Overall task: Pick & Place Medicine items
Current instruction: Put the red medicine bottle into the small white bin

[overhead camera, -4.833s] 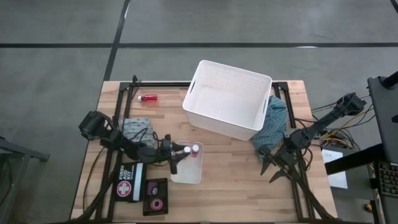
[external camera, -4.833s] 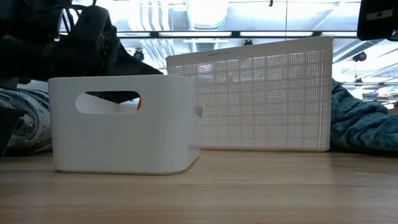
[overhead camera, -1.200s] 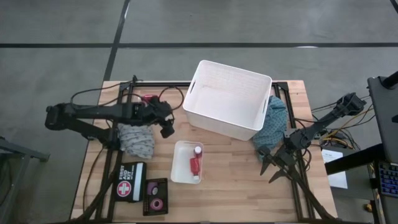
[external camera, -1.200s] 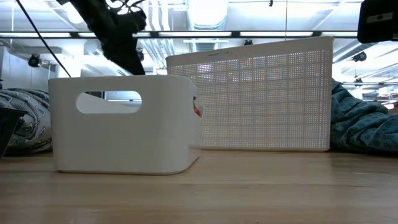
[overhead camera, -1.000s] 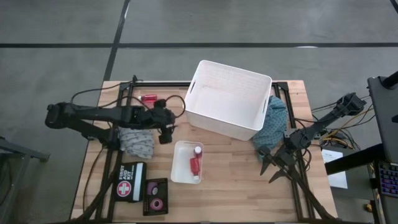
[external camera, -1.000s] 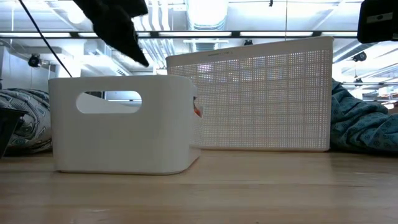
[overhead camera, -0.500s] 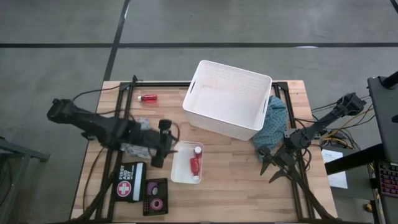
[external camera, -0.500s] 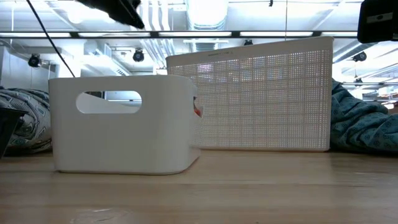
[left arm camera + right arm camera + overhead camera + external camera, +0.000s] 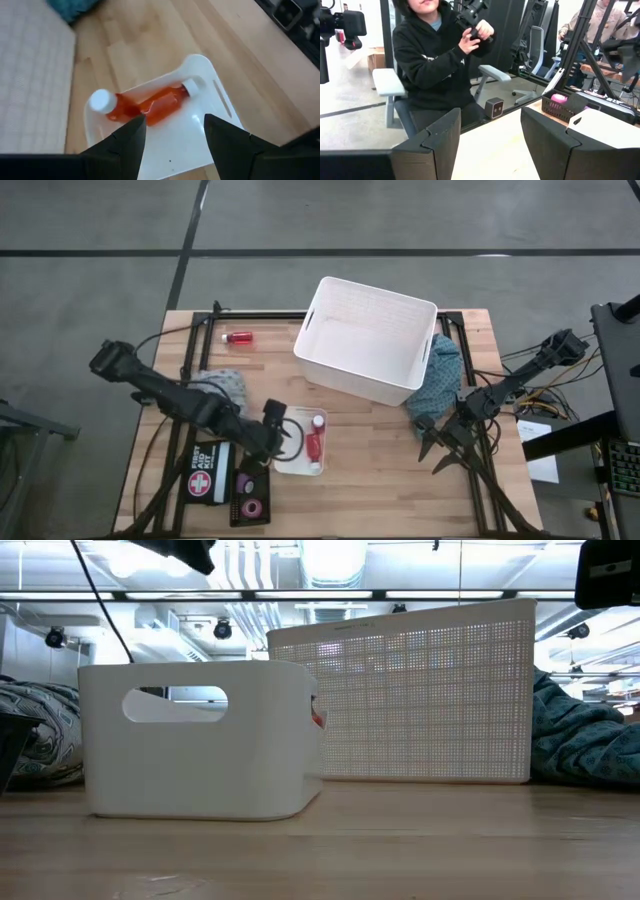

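High view shows my left gripper point(image 9: 277, 423) hovering over the small white bin point(image 9: 301, 464) near the middle of the table's front edge, fingers spread apart and holding nothing. Inside that bin lie two red bottles point(image 9: 313, 442) with white caps. My left wrist camera looks down on them: both bottles point(image 9: 150, 103) rest on the bin's white floor point(image 9: 200, 135), touching each other, caps pointing away from one another, and my two dark fingers point(image 9: 226, 142) stand well apart over the bin.

A third red bottle point(image 9: 238, 337) lies on its side near the back left corner of the table, on bare wood. The dark tray point(image 9: 250, 496) at the front left corner holds pink tape rolls point(image 9: 249, 505), just beside the first aid pouch point(image 9: 206, 473).

My right gripper point(image 9: 437, 442) waits near the front right corner, beside the teal cloth point(image 9: 437, 380), fingers parted and empty. The big white basket point(image 9: 366, 340) sits toward the back edge, right of centre. A person in a dark hoodie point(image 9: 432, 60) sits beyond the table.
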